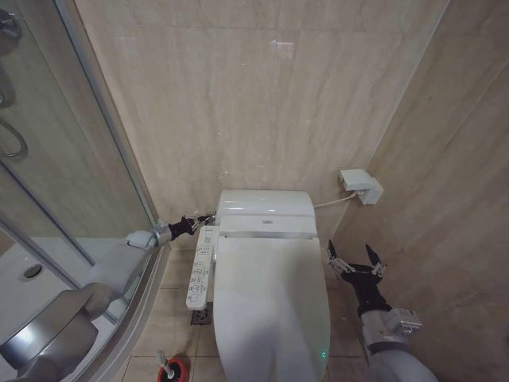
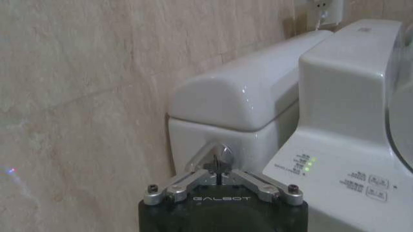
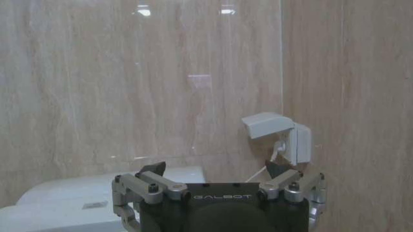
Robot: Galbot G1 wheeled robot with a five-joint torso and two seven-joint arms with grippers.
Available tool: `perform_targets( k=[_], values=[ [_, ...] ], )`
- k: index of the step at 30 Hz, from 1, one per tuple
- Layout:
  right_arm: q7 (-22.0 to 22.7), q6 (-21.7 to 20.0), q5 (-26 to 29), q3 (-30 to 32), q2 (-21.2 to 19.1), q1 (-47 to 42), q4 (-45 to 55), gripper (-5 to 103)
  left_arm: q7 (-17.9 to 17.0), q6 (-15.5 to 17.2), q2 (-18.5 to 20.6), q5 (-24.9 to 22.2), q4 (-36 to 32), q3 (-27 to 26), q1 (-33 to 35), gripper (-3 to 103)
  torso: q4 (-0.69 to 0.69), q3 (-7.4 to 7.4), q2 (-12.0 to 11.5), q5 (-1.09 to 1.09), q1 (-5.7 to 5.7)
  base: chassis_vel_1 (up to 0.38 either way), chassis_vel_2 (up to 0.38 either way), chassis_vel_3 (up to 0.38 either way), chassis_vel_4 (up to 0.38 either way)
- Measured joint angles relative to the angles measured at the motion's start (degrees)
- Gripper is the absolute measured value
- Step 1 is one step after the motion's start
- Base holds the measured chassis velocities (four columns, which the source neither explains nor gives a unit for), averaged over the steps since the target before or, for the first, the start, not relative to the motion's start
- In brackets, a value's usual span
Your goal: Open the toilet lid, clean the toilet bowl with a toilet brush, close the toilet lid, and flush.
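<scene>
The toilet lid [image 1: 270,310] lies shut, a glossy white oval that hides the toilet bowl. My left gripper [image 1: 199,220] reaches to the left side of the white tank [image 1: 266,211]. In the left wrist view that gripper [image 2: 217,169] is shut, with its tips against the chrome flush lever [image 2: 210,154] on the tank's side [image 2: 239,96]. My right gripper [image 1: 355,261] hangs open to the right of the lid and holds nothing; it faces the back wall [image 3: 216,169]. The toilet brush [image 1: 164,360] stands in a red cup [image 1: 173,371] on the floor, front left of the toilet.
A white control panel [image 1: 200,274] [image 2: 335,174] juts from the seat's left side. The glass shower wall [image 1: 95,159] and white shower tray [image 1: 32,278] close in the left. A wall socket box [image 1: 359,185] [image 3: 277,135] with a cable sits on the right wall.
</scene>
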Motion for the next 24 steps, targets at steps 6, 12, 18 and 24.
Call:
perform_targets(
  k=[6,12,18,24],
  values=[
    [0.0,0.0,0.0,0.0,0.0,0.0,0.0,100,-0.6,0.7,-0.9,0.8,1.8,-0.4,0.4,0,0.07,0.08,0.0,-0.10,0.05,0.000,0.000,0.000,0.000],
    [0.0,0.0,0.0,0.0,0.0,0.0,0.0,100,-1.5,0.7,-2.1,1.1,3.1,-1.7,0.6,0,0.02,0.04,0.0,-0.03,0.04,0.000,0.000,0.000,0.000],
    [0.0,0.0,0.0,0.0,0.0,0.0,0.0,100,-3.3,0.8,-2.5,0.9,3.4,-2.8,0.9,0,-0.03,0.05,0.0,-0.05,0.05,0.000,0.000,0.000,0.000],
    [0.0,0.0,0.0,0.0,0.0,0.0,0.0,100,-13.7,3.8,-0.1,-0.7,-5.9,-9.5,5.5,0,-0.07,0.04,0.0,-0.06,0.06,-0.009,0.000,-0.001,-0.005]
  ],
)
